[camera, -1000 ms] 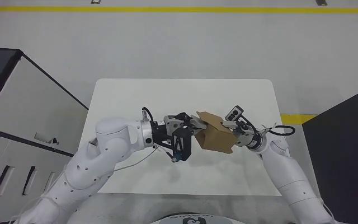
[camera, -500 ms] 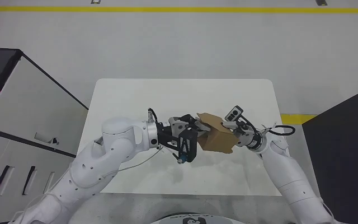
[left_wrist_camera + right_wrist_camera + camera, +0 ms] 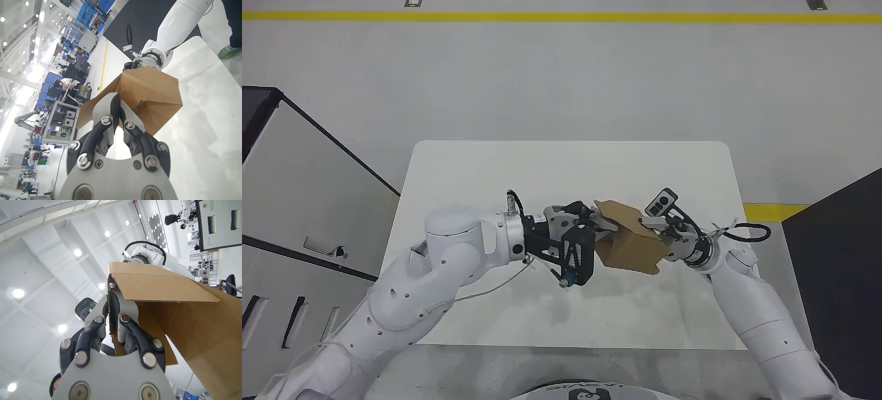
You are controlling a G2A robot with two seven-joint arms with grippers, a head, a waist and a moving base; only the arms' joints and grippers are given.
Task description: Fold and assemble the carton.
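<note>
The carton is plain brown corrugated board, half-formed, its flaps loose and one end open; it is held over the table, right of the middle, between the arms; the left gripper pinches a flap; the right gripper is clamped on the opposite wall's edge.

We see a plain brown carton with a corrugated ripple along its cut edges, above a white surface. The left hand is silver-grey metal with black pads and black links; the right hand matches. Both arms are glossy white. A yellow line crosses the pale grey floor.
</note>
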